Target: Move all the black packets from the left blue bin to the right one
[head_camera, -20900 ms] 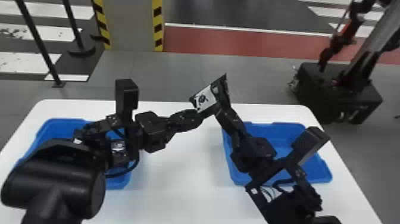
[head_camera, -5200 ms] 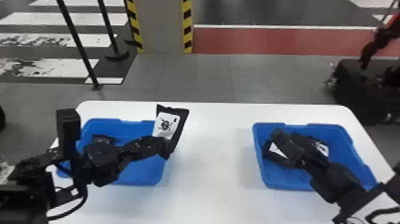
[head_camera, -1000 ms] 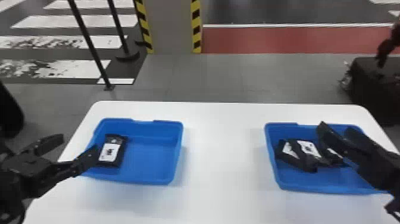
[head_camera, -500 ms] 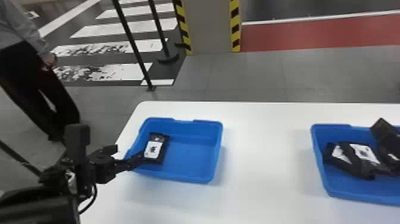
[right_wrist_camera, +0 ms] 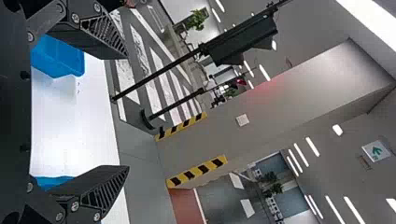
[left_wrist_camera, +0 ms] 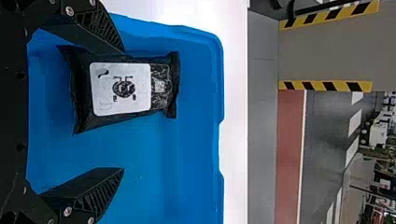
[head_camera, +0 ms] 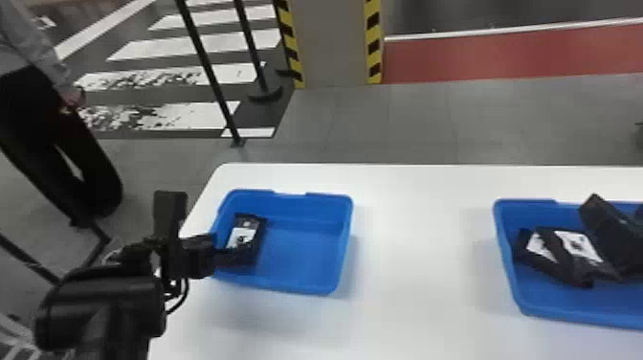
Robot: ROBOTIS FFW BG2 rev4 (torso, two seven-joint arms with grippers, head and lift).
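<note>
In the rectangular blue plastic left bin [head_camera: 296, 253], one white-labelled black plastic packet [left_wrist_camera: 161, 86] is overhung off-centre by the black left gripper [left_wrist_camera: 123, 109], jaws parted and empty. The black right gripper [right_wrist_camera: 127, 112], likewise spread and empty, is held well to that bin's right. If closing is done uncentred, the packet may be shoved aside or pinched by one edge.

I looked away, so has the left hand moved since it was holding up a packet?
Yes, leftward. In the head view, the left hand was at the right side of the left blue bin; now it is at its left.
</note>
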